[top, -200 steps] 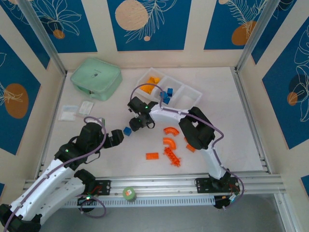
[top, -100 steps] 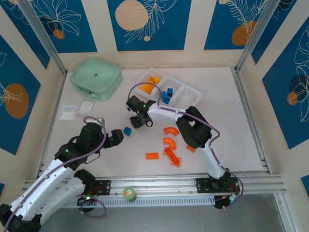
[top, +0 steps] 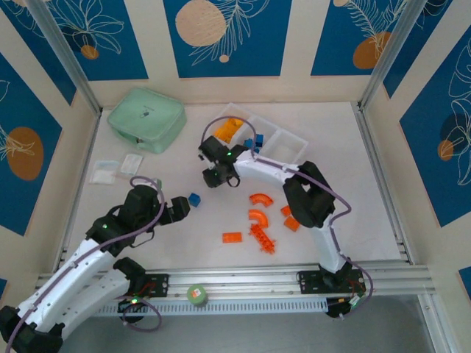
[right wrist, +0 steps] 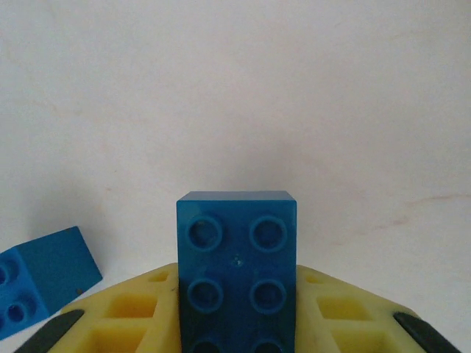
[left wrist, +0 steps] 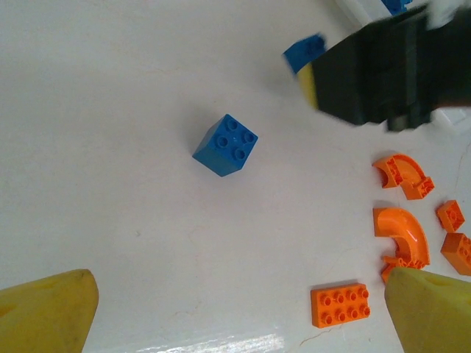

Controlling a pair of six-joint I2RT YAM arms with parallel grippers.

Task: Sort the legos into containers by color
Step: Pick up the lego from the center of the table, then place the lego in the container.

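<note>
My right gripper [top: 214, 177] [right wrist: 235, 298] is shut on a blue brick [right wrist: 236, 265], its yellow pads [right wrist: 132, 312] pressing both sides, just in front of the white tray [top: 296, 138]. The tray's left container holds yellow-orange legos [top: 232, 126], the middle one blue legos [top: 255, 141]. A blue cube [top: 194, 198] [left wrist: 226, 144] lies on the table between the grippers. My left gripper [top: 181, 208] [left wrist: 239, 294] stands open beside it, holding nothing. Orange arches [top: 259, 199] [left wrist: 402, 175] and an orange plate [top: 232, 237] [left wrist: 339, 304] lie toward the near right.
A mint-green zip case [top: 146, 118] sits at the back left. Clear packets [top: 118, 168] lie in front of it. A green tape roll [top: 196, 294] rests on the front rail. The tray's right compartment [top: 283, 148] has nothing in it.
My right gripper shut on the blue brick and carried it a little back toward the tray. The left arm has hardly moved.
</note>
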